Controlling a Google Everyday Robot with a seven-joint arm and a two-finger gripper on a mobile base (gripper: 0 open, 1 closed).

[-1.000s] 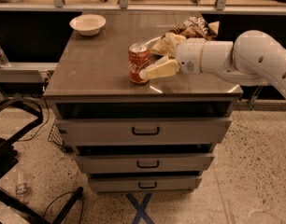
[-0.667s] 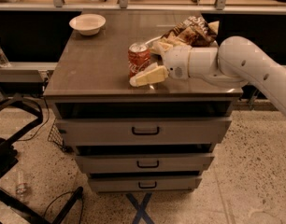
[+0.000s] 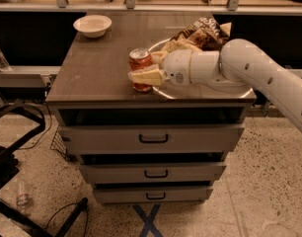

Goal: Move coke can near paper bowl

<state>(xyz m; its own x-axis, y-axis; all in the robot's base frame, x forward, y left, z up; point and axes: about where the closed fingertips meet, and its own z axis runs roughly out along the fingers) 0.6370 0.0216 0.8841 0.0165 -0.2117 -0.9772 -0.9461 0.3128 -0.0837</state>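
The tool (image 3: 143, 67) has been brought around the coke can (image 3: 140, 58) near the table's (image 3: 92, 75) front edge. Whether the can is pinched cannot be told. The paper bowl (image 3: 93, 24) is left well apart, at the back-left corner.

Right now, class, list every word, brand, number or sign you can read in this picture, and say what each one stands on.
"X": a blue cross marked on the floor, below the drawers.
coke can: white script on red, too blurred to read; the pincer is right at it.
chip bag: print too blurred to read.
paper bowl and drawers: no text.
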